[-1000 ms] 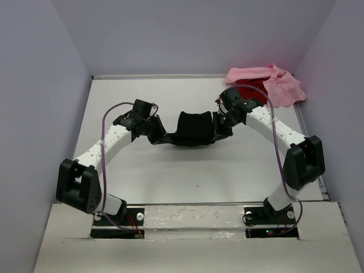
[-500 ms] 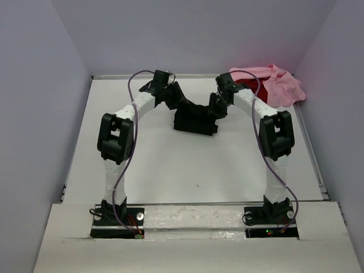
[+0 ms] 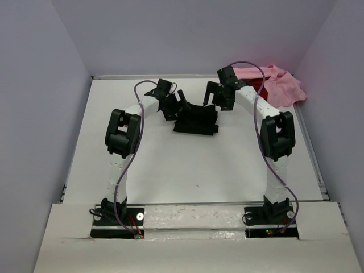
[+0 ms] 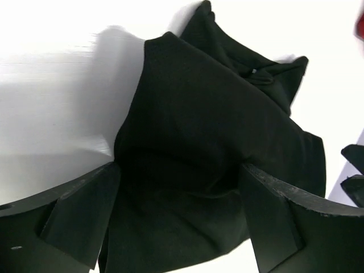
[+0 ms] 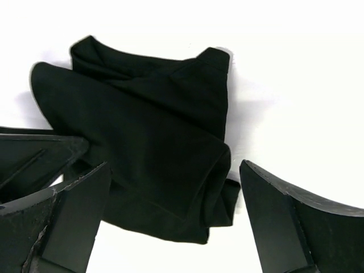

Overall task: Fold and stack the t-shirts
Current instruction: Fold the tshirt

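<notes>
A black t-shirt (image 3: pixel 196 120) lies folded into a small bundle at the back middle of the table. The left gripper (image 3: pixel 181 102) hangs open just above its left edge, the right gripper (image 3: pixel 215 94) open above its right edge. In the left wrist view the black t-shirt (image 4: pixel 210 142) lies below and between wide-apart fingers (image 4: pixel 79 210), untouched. In the right wrist view the same t-shirt (image 5: pixel 148 142) shows a rolled fold between spread fingers (image 5: pixel 296 222). A pink t-shirt (image 3: pixel 284 85) lies crumpled at the back right, a red one (image 3: pixel 257 86) peeking from beneath it.
The white table (image 3: pixel 170 170) is boxed in by grey walls on the left, back and right. The right arm's elbow (image 3: pixel 277 133) stands tall close to the pink pile. The left arm's elbow (image 3: pixel 120 133) rises left of centre.
Both grippers carried the black t-shirt toward the back of the table, laid it down as a folded bundle, then opened and lifted slightly off it.
</notes>
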Motion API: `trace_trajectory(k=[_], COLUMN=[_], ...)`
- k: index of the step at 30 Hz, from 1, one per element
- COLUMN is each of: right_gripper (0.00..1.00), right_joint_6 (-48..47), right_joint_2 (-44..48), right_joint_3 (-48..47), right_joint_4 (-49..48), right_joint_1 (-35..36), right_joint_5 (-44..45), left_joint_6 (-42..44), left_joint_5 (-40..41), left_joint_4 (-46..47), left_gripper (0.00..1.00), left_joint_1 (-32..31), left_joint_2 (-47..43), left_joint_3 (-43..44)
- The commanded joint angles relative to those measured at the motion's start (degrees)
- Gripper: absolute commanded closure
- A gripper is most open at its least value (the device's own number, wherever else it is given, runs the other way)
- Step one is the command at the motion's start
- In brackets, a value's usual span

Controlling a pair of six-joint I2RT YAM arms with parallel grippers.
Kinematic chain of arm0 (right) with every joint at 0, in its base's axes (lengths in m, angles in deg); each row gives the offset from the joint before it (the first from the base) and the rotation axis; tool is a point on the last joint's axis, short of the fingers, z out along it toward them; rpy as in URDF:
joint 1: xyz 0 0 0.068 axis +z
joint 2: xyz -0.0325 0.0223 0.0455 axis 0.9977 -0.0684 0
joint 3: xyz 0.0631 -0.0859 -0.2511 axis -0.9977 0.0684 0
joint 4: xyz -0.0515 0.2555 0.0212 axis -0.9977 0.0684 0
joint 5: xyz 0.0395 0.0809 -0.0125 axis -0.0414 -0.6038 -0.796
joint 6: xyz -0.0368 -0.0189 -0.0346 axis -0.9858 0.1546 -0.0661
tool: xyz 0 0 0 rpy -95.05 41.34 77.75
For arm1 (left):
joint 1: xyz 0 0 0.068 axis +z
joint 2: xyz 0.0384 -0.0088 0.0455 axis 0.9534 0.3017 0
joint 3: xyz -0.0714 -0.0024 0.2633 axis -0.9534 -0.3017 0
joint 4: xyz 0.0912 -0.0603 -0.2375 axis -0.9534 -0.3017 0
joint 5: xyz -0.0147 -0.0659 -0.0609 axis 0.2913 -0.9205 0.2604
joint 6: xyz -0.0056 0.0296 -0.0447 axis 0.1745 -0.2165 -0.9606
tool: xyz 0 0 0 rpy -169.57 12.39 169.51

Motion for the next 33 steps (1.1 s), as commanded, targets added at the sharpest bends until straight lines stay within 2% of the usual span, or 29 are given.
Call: trace_trajectory(k=[1, 7, 9, 12, 14, 19, 21, 23, 29, 32, 33], right_gripper=[0.0, 0.03, 0.12, 0.17, 0.18, 0.28, 0.28, 0.22, 0.23, 0.26, 0.32], right_joint_6=[-1.4, -2.2, -1.8, 0.2, 1.6, 5.0, 5.6, 5.8, 6.3, 6.7, 6.8], right_joint_2=[5.4, 10.4, 12.2, 12.3, 12.4, 13.7, 12.8, 10.8, 5.4, 2.8, 1.3], right_joint_3=[-1.3, 2.0, 3.4, 5.2, 7.0, 14.1, 15.9, 16.5, 15.0, 12.3, 10.9], right_joint_4=[-2.4, -2.1, -1.5, 0.4, 0.9, -3.5, -4.5, -5.3, -8.1, -8.5, -8.6], right_joint_1=[-0.3, -1.5, -1.5, -1.5, -1.5, -1.5, -1.5, -1.5, -1.5, -1.5, -1.5], right_joint_5=[1.6, -4.4, -9.0, -16.3, -21.5, -29.2, -30.3, -31.4, -33.0, -33.4, -33.1], left_joint_6=[2.3, 4.6, 5.6, 6.5, 6.7, 6.0, 4.8, 4.3, 3.8, 3.6, 3.6], left_joint_5=[-0.5, 2.0, 2.9, 3.2, 3.1, 2.3, -2.2, -5.5, -7.6, -9.2, -10.1], left_joint_4=[-0.1, -5.2, -6.7, -10.2, -11.0, -9.6, -6.6, -6.0, -3.2, -1.9, -1.7], left_gripper=[0.01, 0.01, 0.01, 0.01, 0.01, 0.01, 0.01, 0.01, 0.01, 0.1, 0.2], left_joint_1=[0.1, 1.0, 1.5, 2.2, 2.4, 2.7, 2.7, 2.7, 2.4, 2.4, 2.2], left_joint_2=[-5.3, -6.7, -8.2, -9.9, -10.8, -16.8, -17.7, -16.7, -14.8, -12.2, -10.6], left_joint_3=[-1.3, 3.2, 4.5, 6.2, 6.1, 0.9, -1.8, -2.1, -3.9, -3.3, -2.7])
